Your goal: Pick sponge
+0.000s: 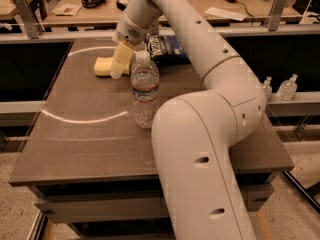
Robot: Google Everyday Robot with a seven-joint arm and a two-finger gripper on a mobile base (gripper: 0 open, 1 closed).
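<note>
The sponge [103, 66] is a pale yellow foam block lying flat on the brown table [75, 134], at the far left-centre. My gripper [118, 70] points down at the sponge's right end and overlaps it in the camera view, hiding that end. I cannot tell whether it touches the sponge. The white arm [200, 49] reaches in from the lower right and arches over the table.
A clear water bottle [145, 91] stands upright just in front and right of the gripper. A dark blue snack bag [167, 46] lies behind the bottle. A bench with clutter runs along the back, and small bottles [289, 88] stand at the right.
</note>
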